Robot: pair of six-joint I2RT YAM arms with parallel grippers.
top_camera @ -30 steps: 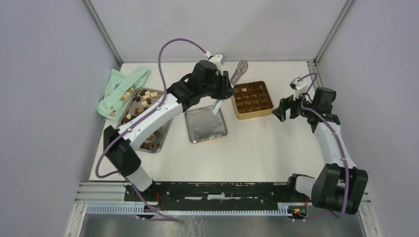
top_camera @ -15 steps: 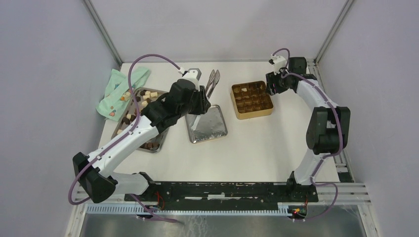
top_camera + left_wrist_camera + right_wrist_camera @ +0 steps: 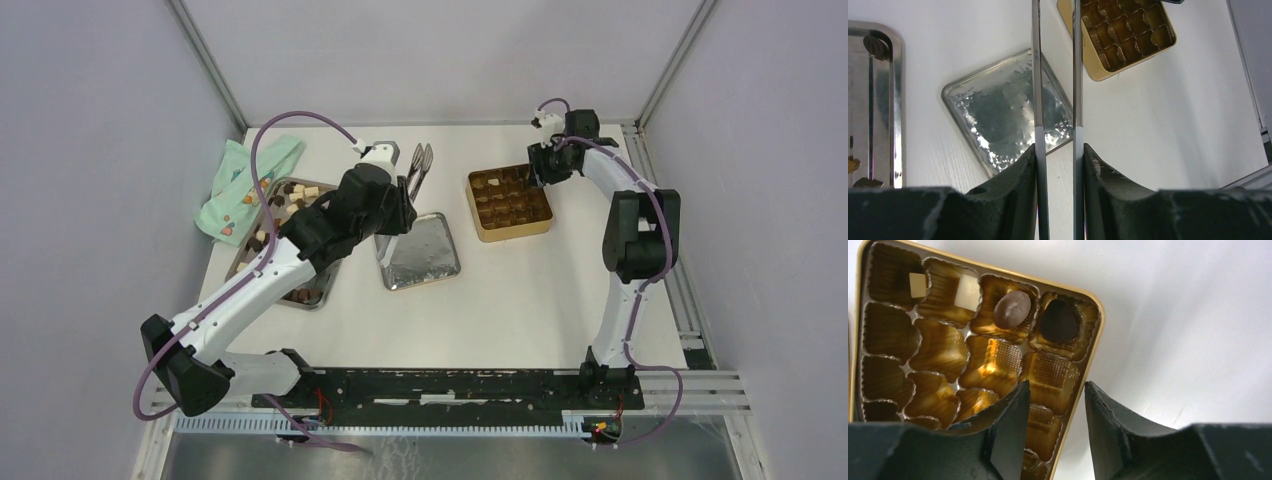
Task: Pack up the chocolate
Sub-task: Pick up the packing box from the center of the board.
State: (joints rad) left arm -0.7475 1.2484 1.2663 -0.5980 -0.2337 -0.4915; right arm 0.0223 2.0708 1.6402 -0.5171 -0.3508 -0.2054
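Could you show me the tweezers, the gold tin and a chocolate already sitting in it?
tweezers (image 3: 1036,75), left wrist view, on the left blade.
gold tin (image 3: 516,232), top external view, on its near side wall.
brown chocolate (image 3: 1012,309), right wrist view, on its rounded top.

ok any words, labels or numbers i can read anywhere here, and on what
No text can be read in any view.
The green bag has small coloured print, too small to tell whether it is text.
The gold tin, hammered tray and tweezers show no lettering.
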